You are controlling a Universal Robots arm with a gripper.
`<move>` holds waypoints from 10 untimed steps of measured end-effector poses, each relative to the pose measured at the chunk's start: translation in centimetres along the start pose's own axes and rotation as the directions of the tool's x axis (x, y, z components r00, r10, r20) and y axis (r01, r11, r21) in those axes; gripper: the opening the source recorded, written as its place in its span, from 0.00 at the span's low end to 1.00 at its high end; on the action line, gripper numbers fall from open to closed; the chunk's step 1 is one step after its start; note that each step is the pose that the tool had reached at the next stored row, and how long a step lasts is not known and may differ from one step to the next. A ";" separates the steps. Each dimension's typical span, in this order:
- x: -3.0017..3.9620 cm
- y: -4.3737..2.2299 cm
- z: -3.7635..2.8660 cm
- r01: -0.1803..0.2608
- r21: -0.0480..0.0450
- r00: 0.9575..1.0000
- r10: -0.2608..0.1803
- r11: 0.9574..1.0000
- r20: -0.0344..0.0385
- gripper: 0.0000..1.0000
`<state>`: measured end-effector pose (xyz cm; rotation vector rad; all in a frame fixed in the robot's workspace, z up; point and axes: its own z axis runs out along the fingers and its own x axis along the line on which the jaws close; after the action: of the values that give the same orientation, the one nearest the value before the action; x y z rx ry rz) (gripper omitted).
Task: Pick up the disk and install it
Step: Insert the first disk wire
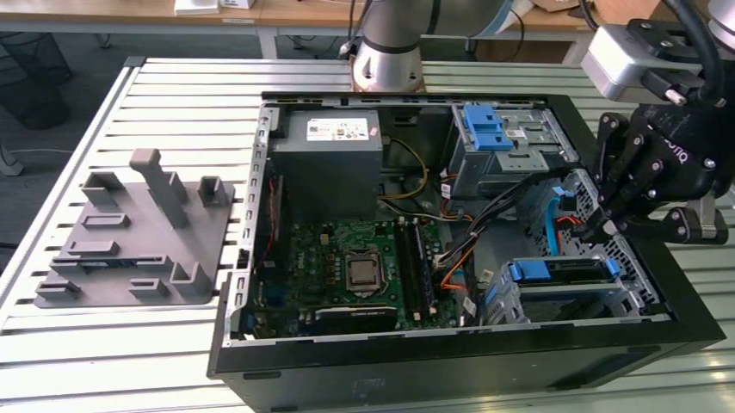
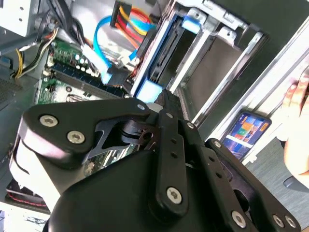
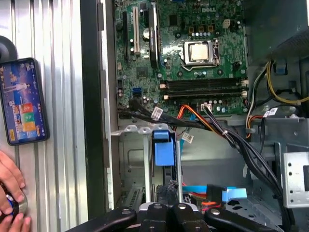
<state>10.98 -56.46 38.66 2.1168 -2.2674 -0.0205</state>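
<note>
The disk (image 1: 559,272) sits edge-up in the drive bay at the case's corner on the exterior view's right, its blue carrier bracket on top. In the first wrist view the disk's blue tab (image 3: 163,151) stands in the metal slot. In the second wrist view the disk (image 2: 166,48) slants dark beside its blue end. My black gripper (image 1: 600,230) hangs just above and behind the bay, apart from the disk. Its fingers (image 2: 166,104) are pressed together and the gripper is shut with nothing between them. The gripper (image 3: 169,193) points at the slot holding the disk.
The open black computer case (image 1: 460,361) lies on a slatted metal table (image 1: 172,86). Inside are a motherboard (image 1: 356,267), a grey power-supply box (image 1: 333,155), an upper drive cage with a blue latch (image 1: 483,127) and loose cables (image 1: 557,215). A grey fixture (image 1: 132,241) sits beside it. A phone (image 3: 24,101) and a hand (image 3: 9,193) lie outside the case.
</note>
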 end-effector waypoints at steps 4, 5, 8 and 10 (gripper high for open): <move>0.00 -0.02 -0.01 0.000 0.000 1.000 0.000 1.000 0.000 0.11; 0.00 -0.02 -0.01 0.000 0.000 1.000 0.000 1.000 0.000 0.11; 0.00 -0.03 0.00 0.000 0.000 1.000 0.000 1.000 0.000 0.11; 0.00 -0.03 0.00 0.000 0.000 1.000 0.000 1.000 0.000 0.11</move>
<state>11.01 -56.46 38.65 2.1166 -2.2673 -0.0202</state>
